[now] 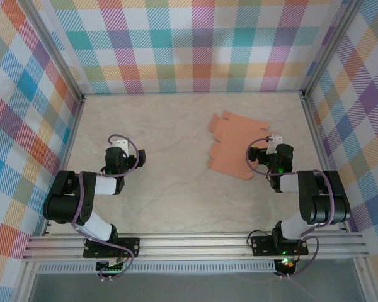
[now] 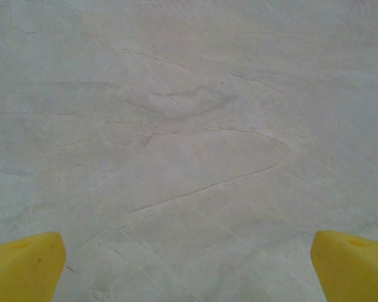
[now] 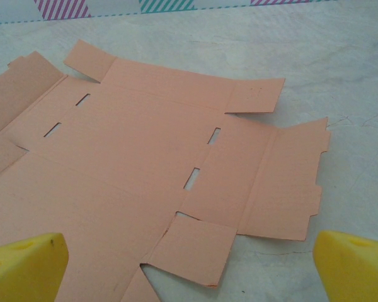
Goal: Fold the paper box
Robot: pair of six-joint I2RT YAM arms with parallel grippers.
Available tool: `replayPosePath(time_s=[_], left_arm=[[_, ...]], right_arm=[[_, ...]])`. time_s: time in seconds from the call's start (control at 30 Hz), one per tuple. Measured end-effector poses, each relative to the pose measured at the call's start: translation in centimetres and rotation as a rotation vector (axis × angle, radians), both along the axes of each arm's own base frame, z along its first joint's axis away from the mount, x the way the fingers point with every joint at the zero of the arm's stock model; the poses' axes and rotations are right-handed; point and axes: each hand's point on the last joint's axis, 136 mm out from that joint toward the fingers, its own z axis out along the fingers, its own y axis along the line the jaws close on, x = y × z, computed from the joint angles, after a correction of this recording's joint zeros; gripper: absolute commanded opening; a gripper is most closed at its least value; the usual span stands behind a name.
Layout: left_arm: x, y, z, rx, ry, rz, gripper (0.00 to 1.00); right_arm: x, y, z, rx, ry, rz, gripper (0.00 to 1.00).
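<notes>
The paper box [image 1: 235, 145] is a flat salmon-orange card cut-out with notched tabs and slots, lying unfolded on the table right of centre. Seen from the right wrist, the paper box [image 3: 145, 163] spreads under and ahead of the yellow fingertips [image 3: 353, 264]. My right gripper [image 1: 262, 153] hovers over the sheet's near right edge, open, with nothing between its jaws. On the left side of the table my left gripper [image 1: 118, 146] is open over bare surface, far from the card; its yellow fingertips [image 2: 25, 267] stand wide apart.
The pale marbled table [image 1: 170, 145] is fenced by checked walls on three sides, with metal posts [image 1: 309, 107] at the corners. An aluminium rail [image 1: 195, 245] carrying both arm bases runs along the near edge.
</notes>
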Motion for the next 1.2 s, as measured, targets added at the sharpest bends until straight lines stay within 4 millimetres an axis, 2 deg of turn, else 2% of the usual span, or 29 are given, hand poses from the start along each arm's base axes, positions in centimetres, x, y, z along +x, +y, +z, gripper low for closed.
replayPosePath(time_s=[0.1,0.2,0.27,0.37,0.43,0.5,0.57,0.63,0.73,0.8,1.0,1.2], left_arm=[[0.0,-0.1,0.0,0.002,0.004,-0.005,1.0],[0.4,-0.3,0.4,0.007,0.04,-0.012,1.0],[1.0,-0.6,2.2,0.017,0.045,-0.016,1.0],[1.5,-1.8,6.8,0.032,-0.031,-0.029,1.0],[1.2,-3.3,9.7,0.03,-0.078,-0.058,1.0],[1.0,-4.8,11.4,0.017,-0.103,-0.086,1.0],[1.0,-6.7,12.0,-0.002,-0.096,-0.121,1.0],[0.9,-9.5,11.6,-0.034,-0.057,-0.173,1.0],[0.9,-14.0,10.2,-0.095,0.022,-0.246,1.0],[0.8,-16.9,8.9,-0.14,0.084,-0.289,0.99],[1.0,-25.1,5.3,-0.267,0.265,-0.386,0.79],[2.4,-31.9,3.1,-0.337,0.394,-0.469,0.7]], right_arm=[[0.0,-0.1,-0.1,-0.001,0.013,-0.004,1.0],[-0.2,-0.1,1.1,0.0,0.002,-0.009,1.0],[-0.4,-0.3,2.7,0.003,-0.028,-0.019,1.0],[-1.1,-0.5,5.3,0.017,-0.069,-0.039,1.0],[-1.7,-0.8,7.1,0.046,-0.083,-0.065,1.0],[-2.1,-1.1,8.6,0.085,-0.08,-0.101,1.0],[-2.5,-1.3,10.1,0.133,-0.075,-0.136,1.0],[-3.1,-1.3,11.5,0.182,-0.071,-0.155,1.0],[-4.3,-0.8,12.3,0.247,-0.049,-0.149,1.0],[-5.1,-0.2,12.1,0.292,-0.02,-0.132,1.0],[-6.5,2.3,10.7,0.397,0.092,-0.035,1.0],[-7.0,4.0,10.5,0.458,0.134,0.044,1.0]])
